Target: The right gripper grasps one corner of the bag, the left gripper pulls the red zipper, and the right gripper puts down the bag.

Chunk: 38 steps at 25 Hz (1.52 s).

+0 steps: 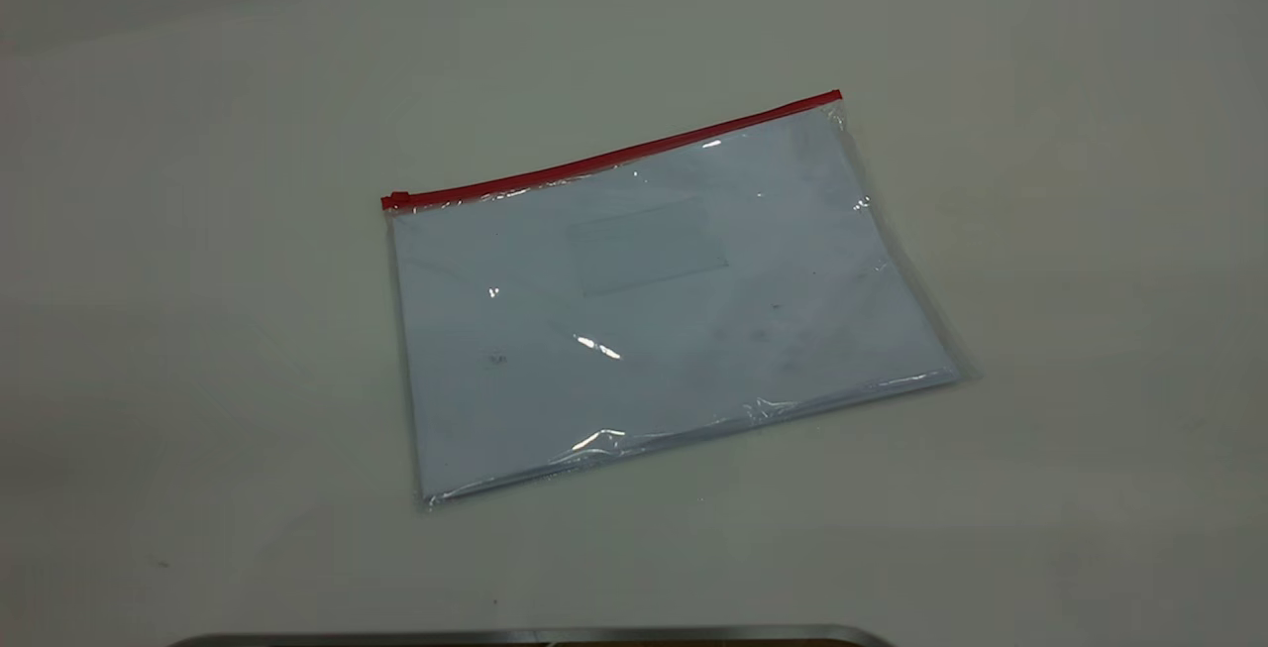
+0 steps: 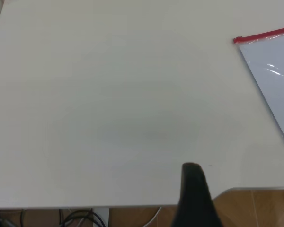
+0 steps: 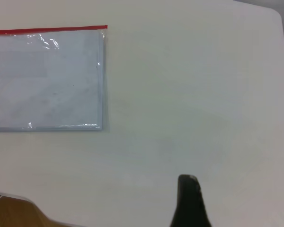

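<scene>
Both claws' state unclear – flat, glossy clear-plastic bag (image 1: 654, 310), red zipper (image 1: 609, 160) edge.

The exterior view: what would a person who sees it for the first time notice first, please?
The eye goes first to the bag, a flat clear pouch with white paper inside, lying alone near the middle of the pale table. Next comes the red zipper along the bag's far edge, with its slider tab at the left end. Neither arm shows in this view; each wrist view shows only a dark finger, far from the bag.
</scene>
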Available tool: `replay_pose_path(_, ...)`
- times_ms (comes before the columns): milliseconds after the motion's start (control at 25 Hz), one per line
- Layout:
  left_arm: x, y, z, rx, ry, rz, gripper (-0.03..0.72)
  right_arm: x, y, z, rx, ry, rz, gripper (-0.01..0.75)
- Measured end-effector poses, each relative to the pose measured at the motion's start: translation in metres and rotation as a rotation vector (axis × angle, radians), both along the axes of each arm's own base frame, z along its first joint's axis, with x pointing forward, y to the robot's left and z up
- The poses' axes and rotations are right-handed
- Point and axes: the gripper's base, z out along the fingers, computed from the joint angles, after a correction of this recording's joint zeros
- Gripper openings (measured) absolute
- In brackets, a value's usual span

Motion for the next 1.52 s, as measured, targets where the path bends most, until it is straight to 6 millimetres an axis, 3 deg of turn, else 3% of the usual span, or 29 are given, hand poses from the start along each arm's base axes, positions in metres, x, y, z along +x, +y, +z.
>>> replay_pose_path(640,0.0,0.0,0.0,0.0,0.001,0.0,0.586,-0.004,-0.002,0.0,-0.011,-0.026,0.037,0.574)
replay_pose_path(1000,0.0,0.0,0.0,0.0,0.001,0.0,0.586,-0.003,-0.01,-0.001,0.027,-0.02,-0.098,0.574)
replay_pose_path(1520,0.0,0.0,0.0,-0.002,0.001,0.001,0.586,-0.003,-0.011,-0.001,0.028,-0.02,-0.107,0.574)
